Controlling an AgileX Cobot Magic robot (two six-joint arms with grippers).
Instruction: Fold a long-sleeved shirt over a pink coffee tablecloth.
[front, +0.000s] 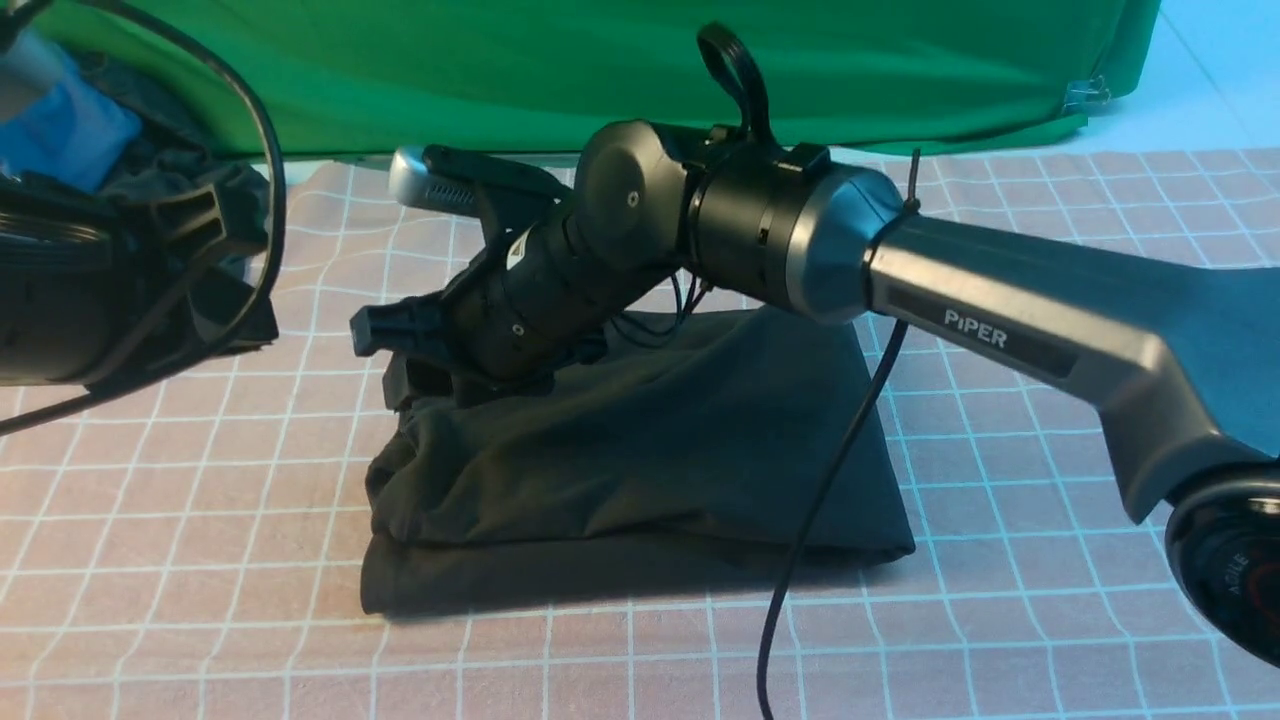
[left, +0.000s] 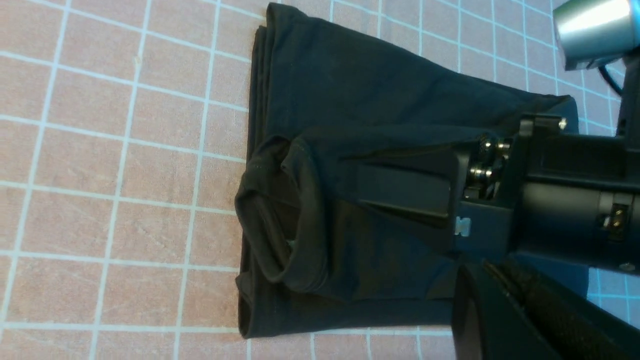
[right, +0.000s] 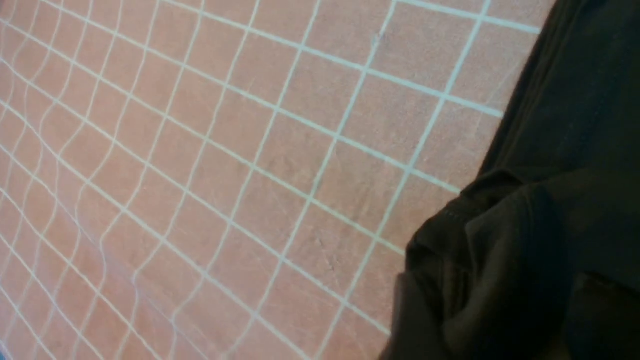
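Folded long-sleeved shirt (front: 640, 450) lying mid pink coffee tablecloth (front: 1000, 600).
Tablecloth wrinkled far-left, green backdrop (front: 600, 70) behind far edge; right jaws spread over shirt's left end, left jaws pressed together.

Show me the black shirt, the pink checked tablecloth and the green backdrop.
black shirt (front: 680, 440), front view, middle of the folded top layer.
pink tablecloth (front: 1000, 600), front view, bare squares right of the shirt.
green backdrop cloth (front: 500, 70), front view, upper middle.

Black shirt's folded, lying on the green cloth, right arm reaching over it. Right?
No. The long-sleeved shirt lies on the pink coffee tablecloth, not the green cloth, which sits behind it; the front view shows that. Folded, right arm over it: correct.
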